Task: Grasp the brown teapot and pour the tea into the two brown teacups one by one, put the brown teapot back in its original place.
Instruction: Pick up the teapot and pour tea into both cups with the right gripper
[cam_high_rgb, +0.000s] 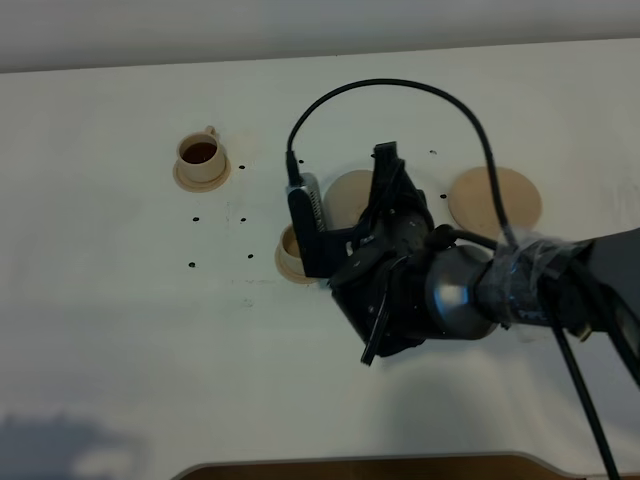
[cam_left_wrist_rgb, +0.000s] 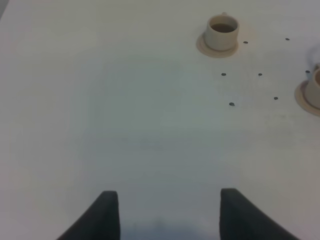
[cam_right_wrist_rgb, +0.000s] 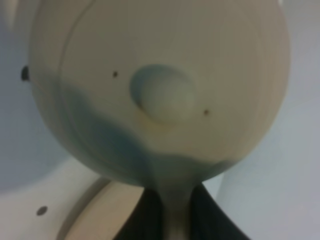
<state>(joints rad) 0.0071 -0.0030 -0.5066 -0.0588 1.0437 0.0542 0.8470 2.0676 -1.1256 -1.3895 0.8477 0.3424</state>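
My right gripper (cam_high_rgb: 384, 186) is shut on the handle of the brown teapot (cam_high_rgb: 347, 197) and holds it above the table's middle. In the right wrist view the teapot (cam_right_wrist_rgb: 160, 85) fills the frame, its lid knob toward the camera and its handle between my dark fingers (cam_right_wrist_rgb: 210, 217). One teacup (cam_high_rgb: 201, 154) with dark tea stands on its saucer at the back left. The other teacup (cam_high_rgb: 290, 253) sits just left of the teapot, half hidden by my arm. The wide round saucer (cam_high_rgb: 494, 198) lies bare at the right. My left gripper (cam_left_wrist_rgb: 167, 215) is open and empty over bare table.
The white table (cam_high_rgb: 100, 330) carries several small dark dots between the cups. The left wrist view shows the filled cup (cam_left_wrist_rgb: 222, 32) and the other cup (cam_left_wrist_rgb: 315, 90) at the frame's edge. A black cable (cam_high_rgb: 400, 90) loops over the right arm.
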